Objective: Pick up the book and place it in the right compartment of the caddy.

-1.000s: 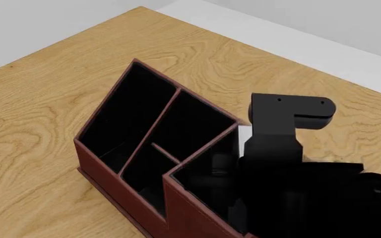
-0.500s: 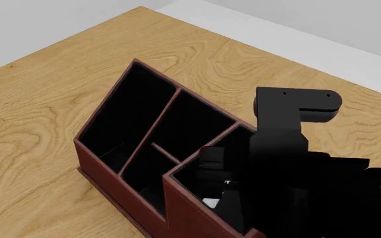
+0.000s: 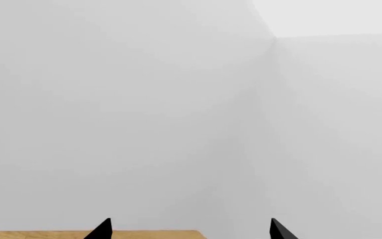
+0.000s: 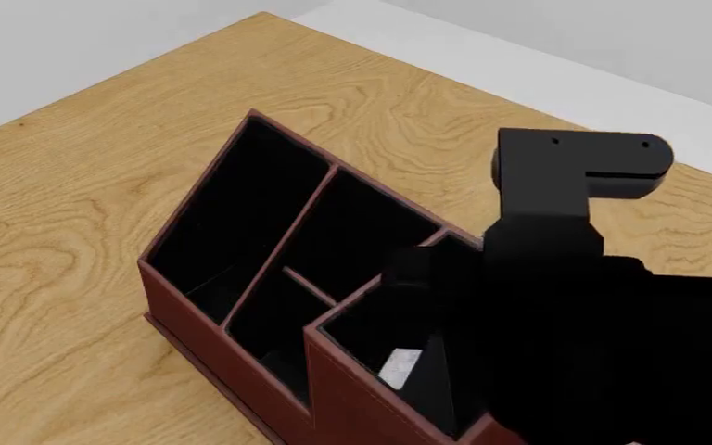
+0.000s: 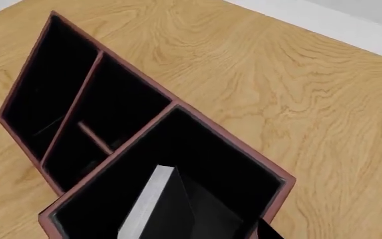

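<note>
- Wooden table (image 4: pixel 108 185), white walls; caddy (image 4: pixel 208 287) sits on it.
- Book (image 5: pixel 161 209) stands inside the right compartment (image 5: pixel 198 144), white page edge showing.
- Right gripper (image 4: pixel 425 306) above it; finger state unclear.
- Left gripper (image 3: pixel 187 230) spread, empty.
- Placement looks done; next: confirm release, lift clear.

Caddy (image 4: pixel 238 306) on wooden table (image 4: pixel 71 204)
</note>
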### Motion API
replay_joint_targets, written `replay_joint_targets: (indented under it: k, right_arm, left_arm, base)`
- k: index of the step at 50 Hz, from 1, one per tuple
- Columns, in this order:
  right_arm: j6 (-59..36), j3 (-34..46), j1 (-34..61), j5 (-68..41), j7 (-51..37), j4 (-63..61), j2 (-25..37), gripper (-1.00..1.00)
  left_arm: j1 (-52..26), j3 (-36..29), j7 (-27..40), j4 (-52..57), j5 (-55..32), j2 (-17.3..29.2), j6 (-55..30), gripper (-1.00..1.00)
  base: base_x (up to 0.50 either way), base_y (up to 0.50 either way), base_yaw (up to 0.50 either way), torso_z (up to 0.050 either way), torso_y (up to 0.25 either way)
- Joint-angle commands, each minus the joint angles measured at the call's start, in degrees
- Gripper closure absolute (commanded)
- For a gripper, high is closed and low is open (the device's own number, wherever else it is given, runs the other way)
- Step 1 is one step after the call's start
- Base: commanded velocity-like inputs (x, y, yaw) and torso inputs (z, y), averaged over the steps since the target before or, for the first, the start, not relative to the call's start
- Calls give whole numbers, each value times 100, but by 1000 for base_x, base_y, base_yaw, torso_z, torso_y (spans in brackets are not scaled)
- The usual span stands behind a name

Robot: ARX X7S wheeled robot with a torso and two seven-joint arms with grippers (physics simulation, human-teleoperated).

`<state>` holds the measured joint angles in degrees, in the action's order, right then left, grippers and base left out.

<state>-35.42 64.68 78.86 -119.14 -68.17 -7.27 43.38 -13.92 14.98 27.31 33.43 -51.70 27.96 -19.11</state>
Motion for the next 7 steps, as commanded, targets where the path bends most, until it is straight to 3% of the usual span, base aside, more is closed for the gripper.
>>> replay_joint_targets:
  k: [1, 7]
  right_arm:
    - [179, -210, 66, 96, -78, -441, 237, -100]
    - [313, -310, 29, 241, -175, -836, 422, -100]
  left_arm:
    - [18, 17, 16, 48, -38, 23, 3, -100]
    - [42, 31, 19, 68, -49, 26, 18, -100]
  base:
    - [0, 0, 0, 0, 0]
    - [0, 0, 0, 0, 0]
